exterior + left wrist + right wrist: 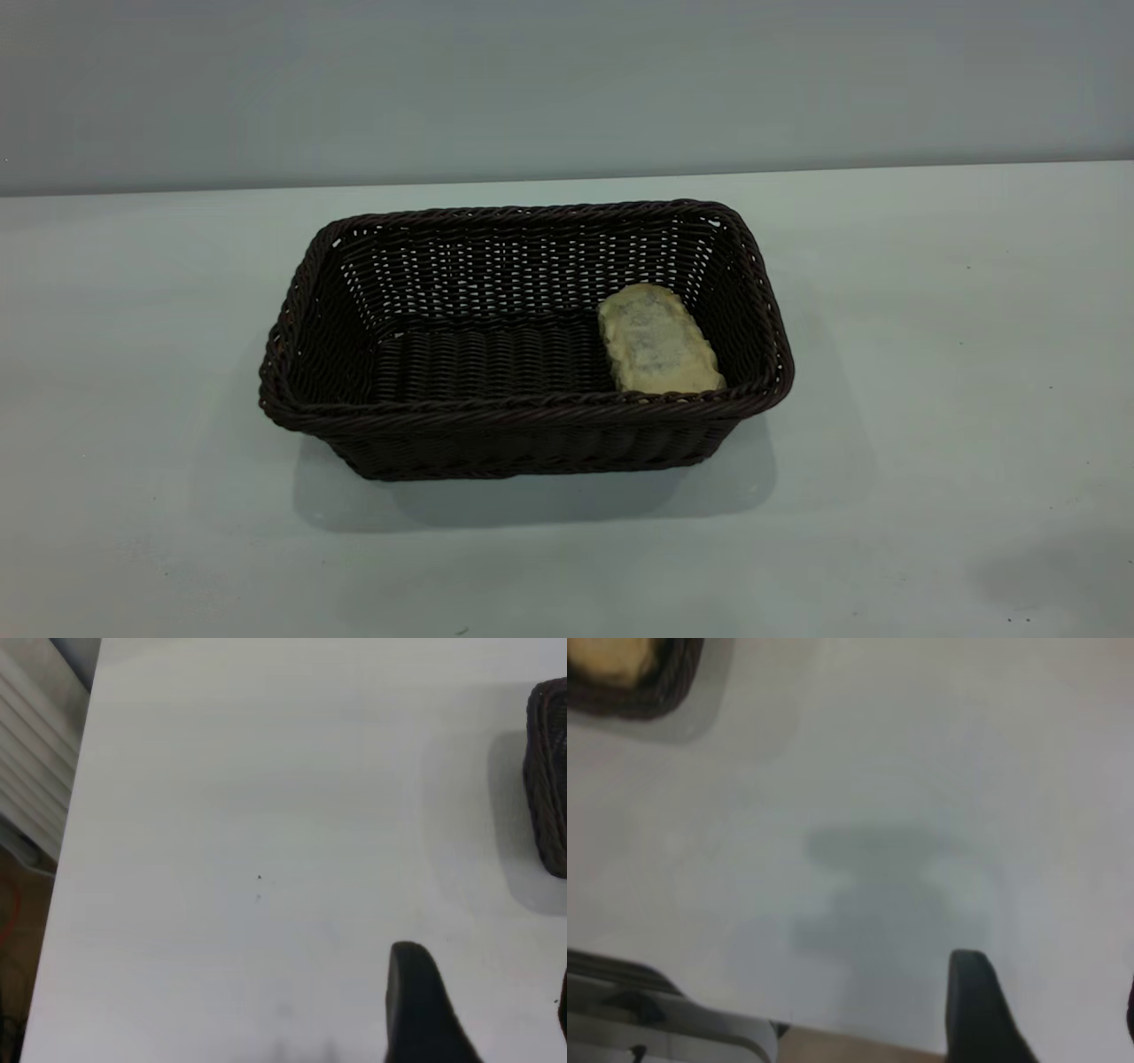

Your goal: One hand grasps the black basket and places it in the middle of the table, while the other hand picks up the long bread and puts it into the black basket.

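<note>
The black basket (pixel 523 425) stands in the middle of the table (pixel 930 354). The long bread (pixel 660 341) lies inside it at its right end, pale mottled underside up. Neither arm shows in the exterior view. In the left wrist view my left gripper (pixel 483 966) is open and empty above bare table, with one end of the basket (pixel 549 780) farther off. In the right wrist view my right gripper (pixel 1050 970) is open and empty near a table edge. A corner of the basket (pixel 638 695) with the bread (pixel 607 656) in it shows far off.
A plain grey wall runs behind the table. The left wrist view shows a table edge with white slatted panels (pixel 31 788) beyond it. The right wrist view shows grey equipment (pixel 664 1023) past the table edge and the arm's shadow (pixel 895 895) on the tabletop.
</note>
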